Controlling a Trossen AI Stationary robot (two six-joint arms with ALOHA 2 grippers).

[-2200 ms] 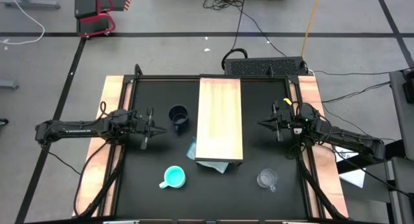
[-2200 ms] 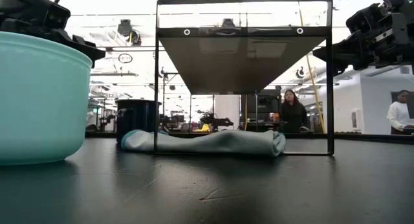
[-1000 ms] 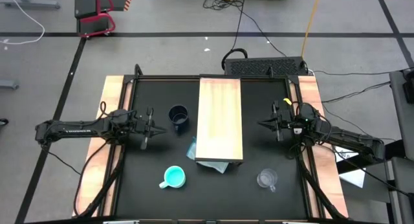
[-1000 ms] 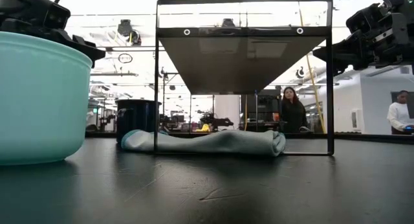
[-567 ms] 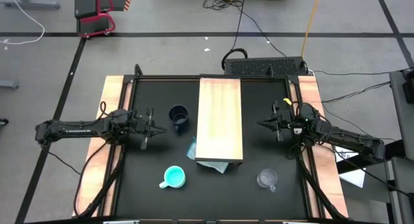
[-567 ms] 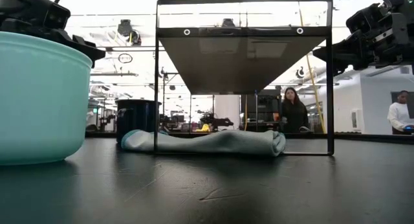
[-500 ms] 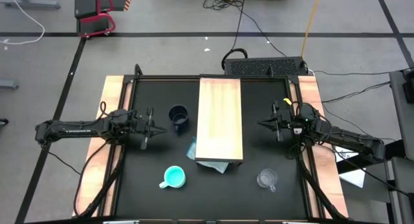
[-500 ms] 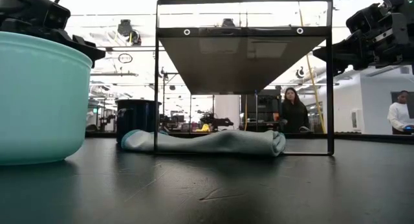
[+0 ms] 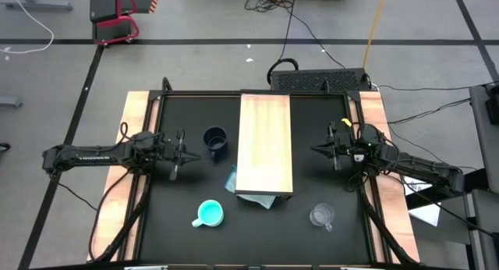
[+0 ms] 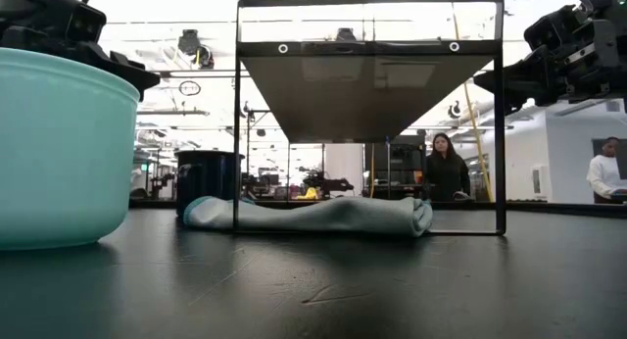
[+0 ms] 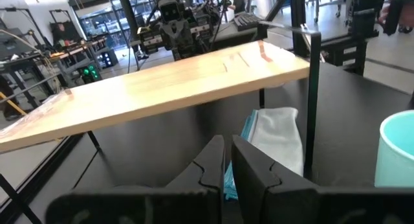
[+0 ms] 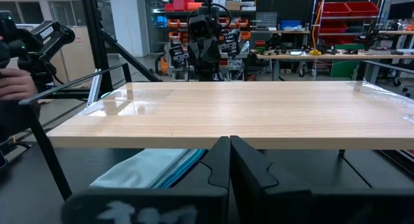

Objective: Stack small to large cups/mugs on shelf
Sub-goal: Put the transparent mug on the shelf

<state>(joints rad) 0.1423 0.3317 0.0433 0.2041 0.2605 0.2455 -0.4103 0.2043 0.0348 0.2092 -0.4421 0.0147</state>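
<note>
The dark navy mug (image 9: pixel 216 141) stands on the black table left of the raised light-wood shelf (image 9: pixel 265 143). The turquoise mug (image 9: pixel 209 214) stands near the front left; it also fills the left of the low view (image 10: pixel 59 148). The clear glass mug (image 9: pixel 321 216) stands near the front right. My left gripper (image 9: pixel 187 154) hovers shut and empty left of the navy mug, pointing at the shelf (image 11: pixel 162 88). My right gripper (image 9: pixel 316 150) hovers shut and empty right of the shelf (image 12: pixel 246 114), pointing at it.
A folded light-blue cloth (image 9: pixel 234 180) lies on the table under the shelf's near end; it also shows in the low view (image 10: pixel 313 217). Black metal legs (image 10: pixel 502 114) carry the shelf. Wooden strips (image 9: pixel 136 114) line the table's sides. People stand in the room beyond.
</note>
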